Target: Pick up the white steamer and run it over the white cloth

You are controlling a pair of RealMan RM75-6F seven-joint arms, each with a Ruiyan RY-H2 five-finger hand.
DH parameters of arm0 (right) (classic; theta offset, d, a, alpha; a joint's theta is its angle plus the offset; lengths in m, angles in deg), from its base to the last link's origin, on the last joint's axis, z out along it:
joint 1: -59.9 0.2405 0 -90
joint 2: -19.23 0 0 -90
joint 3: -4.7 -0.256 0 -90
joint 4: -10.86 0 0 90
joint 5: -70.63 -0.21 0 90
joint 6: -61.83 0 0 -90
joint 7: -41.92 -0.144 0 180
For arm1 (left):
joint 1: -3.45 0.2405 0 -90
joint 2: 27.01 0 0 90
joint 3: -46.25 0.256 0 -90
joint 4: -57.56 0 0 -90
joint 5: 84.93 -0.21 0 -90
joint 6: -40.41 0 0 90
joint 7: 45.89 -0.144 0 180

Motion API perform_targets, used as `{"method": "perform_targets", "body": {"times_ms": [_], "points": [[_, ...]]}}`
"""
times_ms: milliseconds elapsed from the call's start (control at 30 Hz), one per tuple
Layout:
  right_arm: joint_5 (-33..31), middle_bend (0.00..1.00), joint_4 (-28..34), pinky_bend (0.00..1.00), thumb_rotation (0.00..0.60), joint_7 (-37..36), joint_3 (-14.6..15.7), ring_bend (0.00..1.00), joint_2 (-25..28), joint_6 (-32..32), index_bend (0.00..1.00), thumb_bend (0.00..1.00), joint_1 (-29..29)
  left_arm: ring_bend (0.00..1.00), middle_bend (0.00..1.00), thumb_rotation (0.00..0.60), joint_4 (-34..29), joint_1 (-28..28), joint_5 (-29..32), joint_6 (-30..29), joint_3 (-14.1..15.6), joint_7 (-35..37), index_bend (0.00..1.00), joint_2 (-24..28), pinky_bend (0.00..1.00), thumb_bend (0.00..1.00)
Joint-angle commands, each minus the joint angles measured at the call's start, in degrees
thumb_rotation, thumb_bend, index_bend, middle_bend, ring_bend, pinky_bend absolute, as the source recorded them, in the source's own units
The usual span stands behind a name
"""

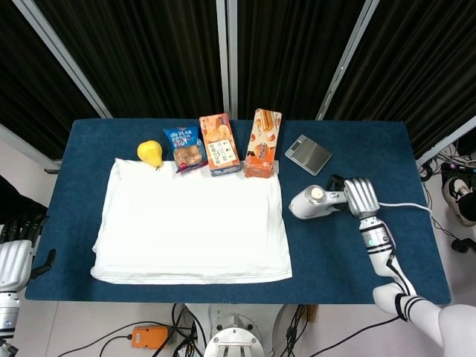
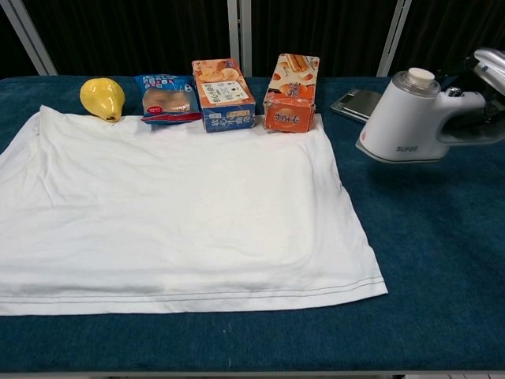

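Note:
The white steamer (image 1: 312, 201) is held just above the blue table just right of the white cloth (image 1: 192, 223), its handle pointing right. My right hand (image 1: 360, 196) covers that handle and grips it; in the chest view only the edge of the right hand (image 2: 492, 61) shows above the steamer (image 2: 402, 118) handle. The steamer's base sits close to the tabletop, beside the cloth's (image 2: 173, 205) right edge and not over it. My left hand (image 1: 16, 256) hangs off the table's left edge, fingers apart and holding nothing.
Along the cloth's far edge lie a yellow pear (image 1: 150, 153), a blue snack bag (image 1: 185, 147) and two orange boxes (image 1: 219, 143) (image 1: 263, 142). A small grey scale (image 1: 308, 154) sits behind the steamer. The steamer's cord (image 1: 405, 206) trails right.

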Motion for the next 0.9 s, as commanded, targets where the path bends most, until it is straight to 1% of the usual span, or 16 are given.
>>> {"method": "perform_targets", "body": {"times_ms": [33,167,267,467,500,533,567,600,633,667,700,767,800,867,900], "points": [[1.16,0.88,6.97,1.0,0.6,7.81,-1.18,0.86,2.46,0.23,0.97,0.77,2.5,0.04,0.12,0.6,0.02,-0.1,-0.1,0.04,-0.03,-0.02,0.14,-0.01,0.0,0.32],[1.32,0.88,11.0,1.0,0.6,14.97,-2.18,0.86,1.79,-2.13,0.97,0.78,5.59,0.04,0.12,0.6,-0.01,-0.85,-1.17,0.94,0.39,-0.72,0.14,0.13,0.0,0.32],[0.79,0.88,12.15,1.0,0.6,18.23,-3.02,0.86,0.88,-4.48,0.97,0.78,7.8,0.04,0.12,0.6,-0.22,-2.24,-3.18,2.62,1.18,-2.14,0.14,0.44,0.0,0.32],[-1.36,0.88,12.18,1.0,0.6,21.84,-4.91,0.86,-0.63,-8.84,0.97,0.78,11.4,0.03,0.12,0.6,-1.06,-7.16,-9.5,8.44,3.2,-2.85,0.14,-0.08,0.0,0.32],[-1.69,0.88,12.09,1.0,0.6,22.23,-5.11,0.86,-0.9,-9.41,0.97,0.78,11.85,0.03,0.12,0.594,-1.16,-8.12,-10.23,9.78,3.47,-2.87,0.14,-0.29,0.0,0.32],[-2.01,0.88,11.97,1.0,0.6,22.65,-5.27,0.86,-1.18,-9.98,0.97,0.78,12.27,0.03,0.12,0.575,-1.24,-9.1,-10.89,11.15,3.69,-3.04,0.14,-0.56,0.0,0.32],[-2.36,0.88,11.79,1.0,0.6,23.21,-5.4,0.86,-1.56,-10.65,0.97,0.78,12.79,0.02,0.12,0.515,-1.32,-10.46,-11.64,13.06,3.95,-3.26,0.14,-1.05,0.0,0.33],[-2.57,0.88,11.62,1.0,0.6,23.65,-5.45,0.86,-1.86,-11.11,0.97,0.78,13.16,0.02,0.12,0.47,-1.24,-11.42,-12.1,14.42,4.1,-3.36,0.14,-1.51,0.0,0.33],[-2.8,0.88,11.34,1.0,0.6,24.19,-5.47,0.86,-2.27,-11.6,0.97,0.78,13.58,0.02,0.12,0.4,-1.06,-12.61,-12.52,16.17,4.3,-3.38,0.14,-2.23,0.0,0.33],[-2.96,0.88,11.09,1.0,0.6,24.53,-5.46,0.86,-2.6,-11.9,0.97,0.78,13.85,0.02,0.12,0.312,-0.91,-13.39,-12.69,17.34,4.42,-3.3,0.14,-2.85,0.0,0.34],[-3.09,0.88,10.82,1.0,0.6,24.85,-5.46,0.86,-2.93,-12.12,0.97,0.78,14.11,0.01,0.12,0.27,-0.67,-14.13,-12.86,18.44,4.54,-3.07,0.14,-3.5,0.0,0.34],[-3.28,0.88,10.27,1.0,0.6,25.37,-5.44,0.86,-3.63,-12.38,0.97,0.78,14.56,0.01,0.11,0.139,0.18,-15.31,-12.75,20.27,4.67,-2.27,0.14,-4.97,0.0,0.34],[-3.33,0.88,9.97,1.0,0.6,25.54,-5.39,0.86,-4.1,-12.49,0.98,0.78,14.83,0.0,0.11,0.086,0.72,-15.9,-12.43,21.35,4.78,-1.65,0.14,-5.9,0.0,0.34],[-3.4,0.88,9.42,1.0,0.6,25.71,-5.36,0.86,-4.91,-12.53,0.98,0.78,15.26,0.0,0.1,0.017,1.73,-16.61,-12.19,22.41,5.01,-0.5,0.14,-7.42,0.0,0.34],[-3.42,0.88,9.1,1.0,0.6,25.76,-5.34,0.86,-5.31,-12.56,0.98,0.78,15.46,0.0,0.1,0.007,2.15,-16.8,-12.18,22.67,5.16,-0.04,0.14,-7.96,0.0,0.33]]}}
